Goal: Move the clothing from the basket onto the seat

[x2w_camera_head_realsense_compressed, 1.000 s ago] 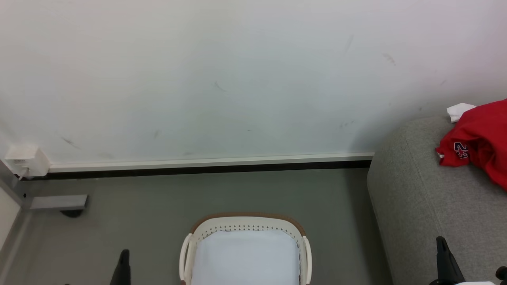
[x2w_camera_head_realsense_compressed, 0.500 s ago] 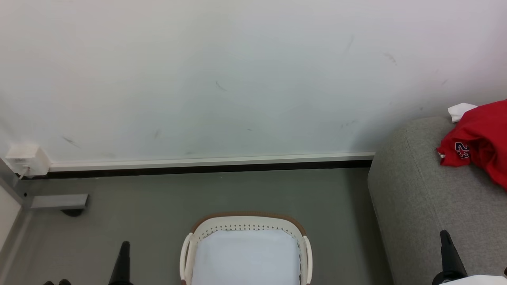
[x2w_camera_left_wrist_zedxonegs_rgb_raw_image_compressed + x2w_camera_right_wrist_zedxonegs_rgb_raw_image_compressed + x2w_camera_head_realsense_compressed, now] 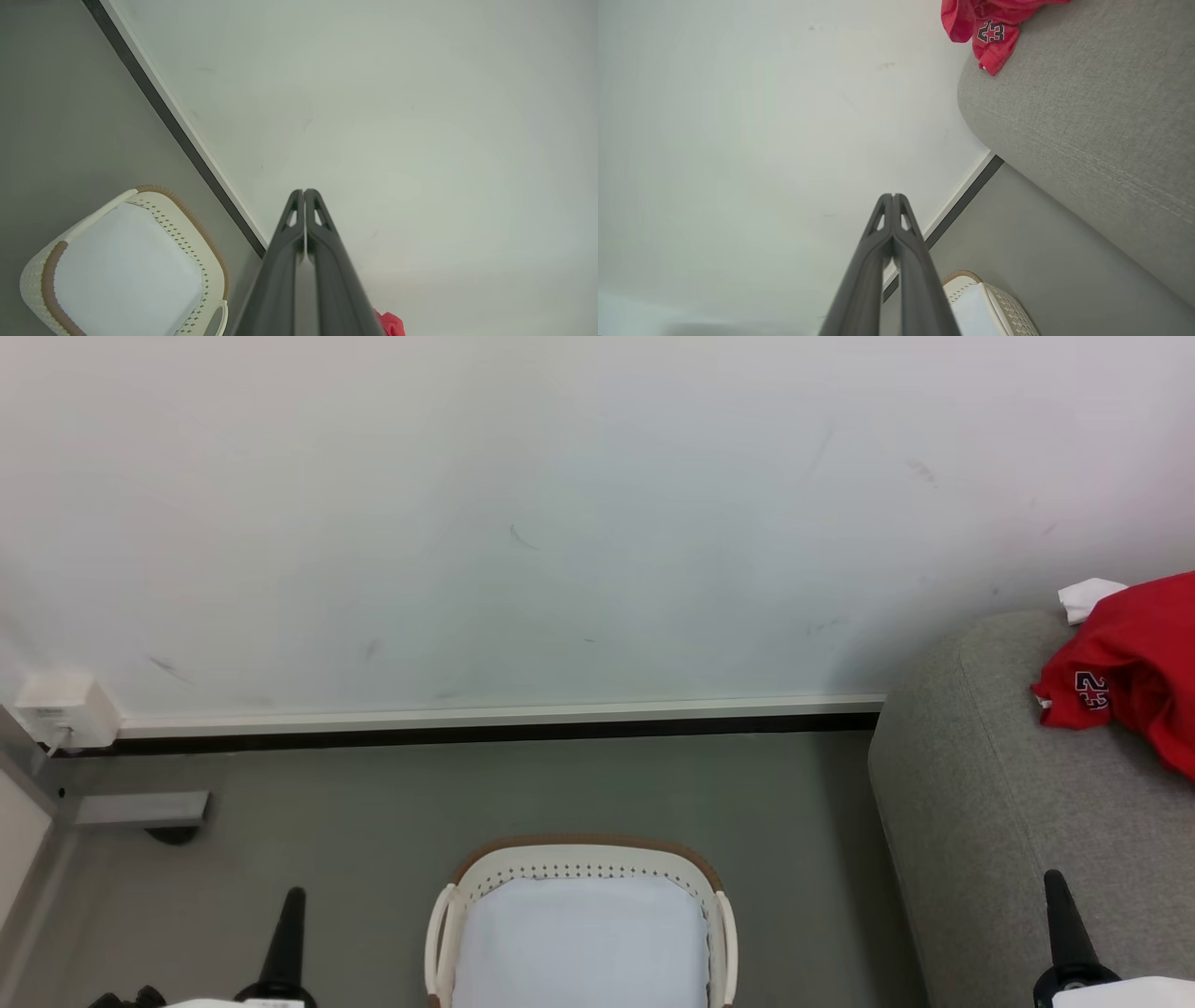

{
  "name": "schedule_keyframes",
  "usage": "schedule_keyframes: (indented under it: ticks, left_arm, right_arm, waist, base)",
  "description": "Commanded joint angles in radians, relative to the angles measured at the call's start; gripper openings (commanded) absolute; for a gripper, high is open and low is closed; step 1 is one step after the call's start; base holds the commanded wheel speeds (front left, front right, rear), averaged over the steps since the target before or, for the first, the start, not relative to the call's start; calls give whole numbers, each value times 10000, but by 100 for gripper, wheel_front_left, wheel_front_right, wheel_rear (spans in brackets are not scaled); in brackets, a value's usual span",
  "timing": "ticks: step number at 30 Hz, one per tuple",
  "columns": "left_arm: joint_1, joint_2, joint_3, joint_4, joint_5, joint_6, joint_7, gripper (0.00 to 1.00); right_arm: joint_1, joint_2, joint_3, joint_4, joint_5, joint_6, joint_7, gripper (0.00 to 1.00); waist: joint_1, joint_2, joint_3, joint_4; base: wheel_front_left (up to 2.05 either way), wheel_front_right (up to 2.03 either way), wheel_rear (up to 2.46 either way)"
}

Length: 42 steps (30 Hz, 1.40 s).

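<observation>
The red jersey [image 3: 1134, 667] with its dark number print lies crumpled on the grey sofa [image 3: 1008, 821] at the right, a white sleeve poking out behind it. The right wrist view shows the jersey [image 3: 990, 23] on the sofa's [image 3: 1087, 102] rounded arm. The cream basket [image 3: 579, 868] with a brown rim stands on the floor at bottom centre, holding nothing but its pale base; it also appears as basket [image 3: 51, 280] and basket [image 3: 1008, 310]. My left gripper [image 3: 291, 901] is shut left of the basket. My right gripper [image 3: 1055, 887] is shut over the sofa's front. Both are empty, as gripper [image 3: 304, 192] and gripper [image 3: 893, 197] confirm.
A pale wall with a white-and-black skirting board [image 3: 495, 723] runs behind the basket. A white socket box [image 3: 61, 709] and a grey metal bracket [image 3: 140, 810] sit at the left. Grey floor [image 3: 523, 789] lies between the basket and the wall.
Both grippers have risen a little in the head view, showing more of each finger. The jersey, basket and sofa have stayed where they were.
</observation>
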Motion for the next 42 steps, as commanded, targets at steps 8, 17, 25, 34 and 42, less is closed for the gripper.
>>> schedule_keyframes:
  ticks: [8, 17, 25, 34, 42]
  left_arm:
    - [-279, 103, 89, -97, -918, -77, 256, 0]
    - [-398, 110, 111, -101, -1692, -94, 452, 0]
    - [-500, 117, 134, -106, -2328, -117, 635, 0]
    - [-600, 125, 155, -110, -3009, -143, 812, 0]
    - [-679, 131, 175, -113, -3555, -168, 962, 0]
  right_arm:
    - [-261, -123, -118, -190, 1010, -15, 237, 0]
    - [-329, -134, -173, -270, 1844, -17, 436, 0]
    - [-393, -138, -224, -330, 2548, -18, 622, 0]
    - [-408, -143, -279, -389, 3302, -20, 809, 0]
    - [-437, -148, -327, -458, 3919, -20, 966, 0]
  waist:
    - [-1, 0, 10, 14]
    - [-1, 0, 21, 30]
    - [-1, 0, 32, 43]
    - [-1, 0, 43, 59]
    - [-1, 0, 53, 73]
  base:
    - [0, 0, 0]
    - [0, 0, 0]
    - [0, 0, 0]
    - [0, 0, 0]
    - [0, 0, 0]
